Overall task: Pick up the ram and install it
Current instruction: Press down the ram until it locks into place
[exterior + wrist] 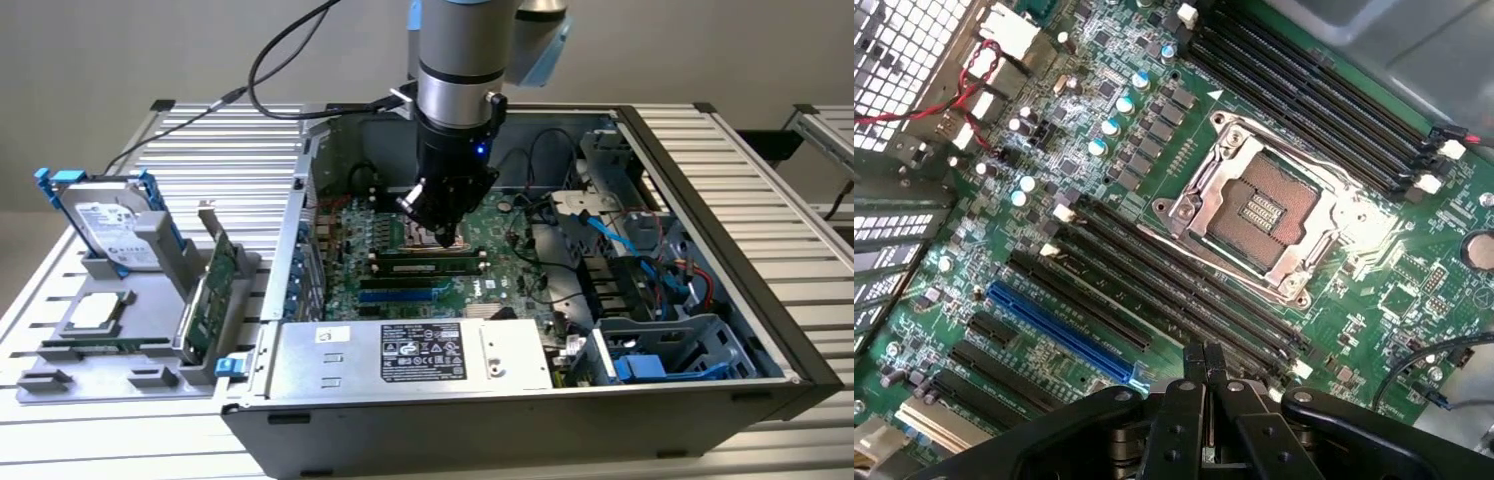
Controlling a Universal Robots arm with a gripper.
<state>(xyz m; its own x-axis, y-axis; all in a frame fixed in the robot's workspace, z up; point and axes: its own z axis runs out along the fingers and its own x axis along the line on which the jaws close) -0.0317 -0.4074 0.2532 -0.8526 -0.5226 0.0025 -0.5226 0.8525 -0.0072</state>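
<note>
Closest to my wrist camera, the gripper [1205,362] has its fingers pressed together with nothing between them, hanging over the motherboard [1104,150] just beside the rows of black memory slots [1154,290] and the bare CPU socket [1259,210]. From the exterior view I see the arm reaching down into the open computer case [694,200], gripper [430,228] low over the board. I make out the ram [427,266] lying along a slot just below the gripper there.

Bright, even light; socket glare.
</note>
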